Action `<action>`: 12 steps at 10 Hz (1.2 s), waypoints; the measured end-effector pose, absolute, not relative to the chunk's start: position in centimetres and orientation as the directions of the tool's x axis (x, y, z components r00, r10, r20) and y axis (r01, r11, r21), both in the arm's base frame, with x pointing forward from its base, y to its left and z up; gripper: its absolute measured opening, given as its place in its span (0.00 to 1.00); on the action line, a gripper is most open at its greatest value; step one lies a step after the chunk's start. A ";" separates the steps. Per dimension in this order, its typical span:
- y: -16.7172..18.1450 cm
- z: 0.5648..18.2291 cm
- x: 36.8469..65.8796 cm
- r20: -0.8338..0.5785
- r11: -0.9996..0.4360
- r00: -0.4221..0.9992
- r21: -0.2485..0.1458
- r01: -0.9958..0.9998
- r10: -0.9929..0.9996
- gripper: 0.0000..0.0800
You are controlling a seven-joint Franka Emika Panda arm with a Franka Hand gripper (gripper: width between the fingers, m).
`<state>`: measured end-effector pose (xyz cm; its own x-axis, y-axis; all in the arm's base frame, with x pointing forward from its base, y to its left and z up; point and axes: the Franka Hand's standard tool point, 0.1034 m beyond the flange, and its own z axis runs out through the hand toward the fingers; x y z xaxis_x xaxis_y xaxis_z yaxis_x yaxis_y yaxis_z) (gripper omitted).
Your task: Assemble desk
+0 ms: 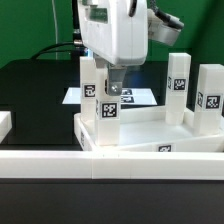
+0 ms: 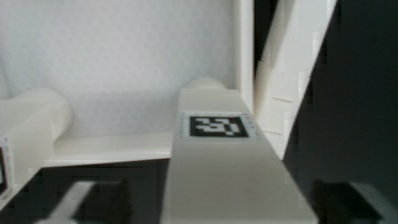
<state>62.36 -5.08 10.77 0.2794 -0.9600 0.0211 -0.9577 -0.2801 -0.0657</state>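
Observation:
The desk's white tabletop point(image 1: 150, 135) lies on the table with its rim up, and several short square tagged legs stand in its corner sockets. My gripper point(image 1: 112, 92) hangs straight over the near-left leg point(image 1: 108, 103). In the wrist view my gripper point(image 2: 228, 206) straddles that leg point(image 2: 222, 160), whose tag point(image 2: 219, 126) faces the camera. A dark gap shows on each side of the leg, so the jaws are open and hold nothing. The tabletop's inner face point(image 2: 125, 70) fills the background, with another leg point(image 2: 285, 50) beyond.
A long white rail point(image 1: 110, 166) runs along the front of the table. The marker board point(image 1: 140, 96) lies flat behind the tabletop. Two legs point(image 1: 178, 85) point(image 1: 210, 100) stand on the exterior view's right, and one point(image 1: 90, 78) is just left of my gripper.

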 end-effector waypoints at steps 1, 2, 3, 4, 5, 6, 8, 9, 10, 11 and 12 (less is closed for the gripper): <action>-5.1 10.8 62.4 0.028 -0.384 0.383 -0.064 -0.921 -0.923 0.76; -5.1 10.9 62.5 0.033 -0.456 0.455 -0.062 -0.888 -0.890 0.80; -5.1 10.9 62.5 0.037 -0.510 0.509 -0.060 -0.858 -0.860 0.80; -5.0 10.9 62.5 0.041 -0.573 0.572 -0.057 -0.817 -0.819 0.81; -5.0 10.9 62.5 0.048 -0.647 0.646 -0.054 -0.760 -0.762 0.81; -4.9 10.9 62.6 0.051 -0.692 0.690 -0.050 -0.720 -0.722 0.81; -4.8 11.0 62.6 0.061 -0.792 0.790 -0.041 -0.609 -0.610 0.81; -4.9 11.0 62.6 0.065 -0.840 0.837 -0.033 -0.542 -0.543 0.81; -5.0 11.0 62.6 0.067 -0.877 0.875 -0.026 -0.479 -0.480 0.81; -5.0 11.0 62.6 0.070 -0.910 0.907 -0.020 -0.414 -0.414 0.81; -5.0 11.0 62.6 0.071 -0.940 0.938 -0.014 -0.340 -0.340 0.81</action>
